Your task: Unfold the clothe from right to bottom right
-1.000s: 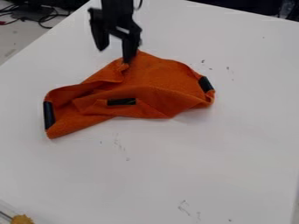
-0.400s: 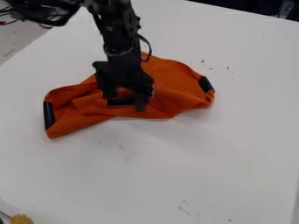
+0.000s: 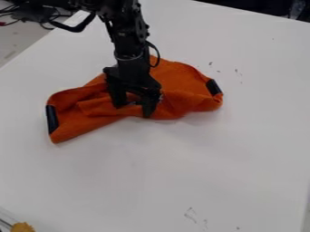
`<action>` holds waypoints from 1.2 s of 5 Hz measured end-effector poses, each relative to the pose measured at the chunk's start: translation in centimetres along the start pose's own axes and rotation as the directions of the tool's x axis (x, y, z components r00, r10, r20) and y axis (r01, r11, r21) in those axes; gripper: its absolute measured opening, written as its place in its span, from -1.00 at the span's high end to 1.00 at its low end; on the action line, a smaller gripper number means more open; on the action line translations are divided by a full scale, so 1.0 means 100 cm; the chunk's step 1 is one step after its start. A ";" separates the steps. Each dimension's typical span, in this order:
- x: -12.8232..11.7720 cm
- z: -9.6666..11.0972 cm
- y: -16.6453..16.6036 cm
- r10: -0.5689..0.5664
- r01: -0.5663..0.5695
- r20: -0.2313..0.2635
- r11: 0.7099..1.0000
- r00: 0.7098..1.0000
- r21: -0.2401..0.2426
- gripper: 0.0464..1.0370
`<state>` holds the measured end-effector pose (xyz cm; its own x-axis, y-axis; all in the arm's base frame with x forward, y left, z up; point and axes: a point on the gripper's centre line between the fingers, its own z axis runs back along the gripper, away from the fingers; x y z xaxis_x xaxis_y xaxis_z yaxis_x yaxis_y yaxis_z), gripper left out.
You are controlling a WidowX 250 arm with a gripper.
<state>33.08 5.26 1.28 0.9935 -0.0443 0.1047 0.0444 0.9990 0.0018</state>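
One white table [image 3: 242, 149], scuffed in spots, runs under and well around the jaws. The orange cloth [image 3: 187, 84] lies crumpled directly beneath them, its middle partly hidden by the gripper [image 3: 133, 110]. The jaws stand released, parted. Beyond them, cables [image 3: 51, 20] tangle, partly covered by the arm [image 3: 126, 41]; nearer the camera, a cut-off yellow thing [image 3: 23, 227] is hard to identify.

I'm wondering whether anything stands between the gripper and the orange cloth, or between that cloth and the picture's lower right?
Nothing visible stands in either path. The gripper is right down at the middle of the orange cloth, and the white table runs on toward the lower right.
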 end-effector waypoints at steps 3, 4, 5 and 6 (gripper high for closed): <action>0.000 -0.004 0.007 0.032 -0.032 0.007 0.999 0.999 -0.012 0.22; -0.002 -0.002 0.000 0.027 -0.027 0.019 1.000 0.999 -0.006 0.54; 0.000 0.009 -0.011 0.010 -0.010 0.044 1.000 0.999 0.013 0.74; 0.005 0.033 -0.020 -0.005 -0.001 0.113 0.999 0.994 0.047 0.84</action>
<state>33.17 3.21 4.63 0.9751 -0.0484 0.2163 0.0389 0.9981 0.0481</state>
